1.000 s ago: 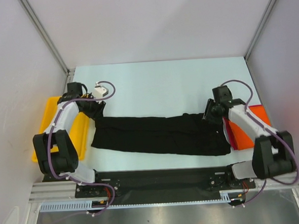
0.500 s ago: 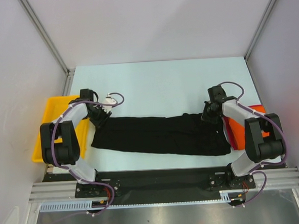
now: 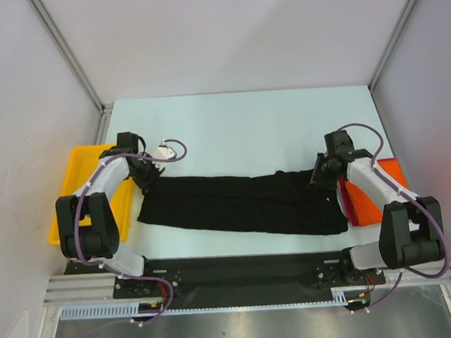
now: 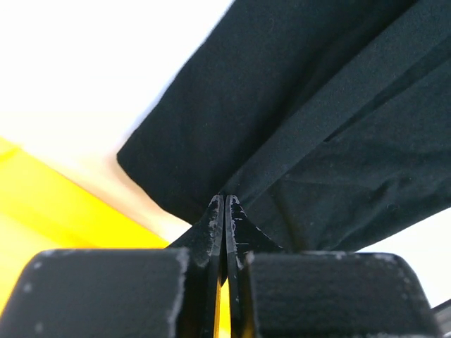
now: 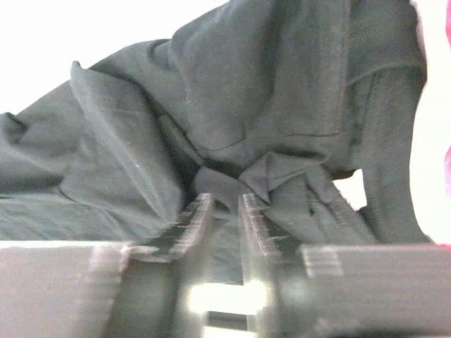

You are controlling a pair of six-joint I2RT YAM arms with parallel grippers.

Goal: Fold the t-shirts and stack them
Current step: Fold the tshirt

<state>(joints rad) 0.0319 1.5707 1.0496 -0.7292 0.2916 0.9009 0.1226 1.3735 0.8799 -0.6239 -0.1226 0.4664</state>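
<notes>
On the black t-shirt [image 3: 243, 202], the left gripper [image 4: 225, 201] was clamped; the right gripper [image 5: 220, 201] stood narrowly apart, grip unclear, so lifting could drop that end.

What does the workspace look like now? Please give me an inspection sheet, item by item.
Surface: pale table, no spill seen.
Job's things: black t-shirt stretched sideways across the near part; orange-red t-shirt at its right end.
Clutter: yellow tray at the left edge.
Grippers: left gripper shut on the black t-shirt's left end; right gripper at bunched black cloth, jaws narrowly apart, grip unclear.
Cables: purple cables loop along both arms.
Surroundings: white walls, metal frame posts.
</notes>
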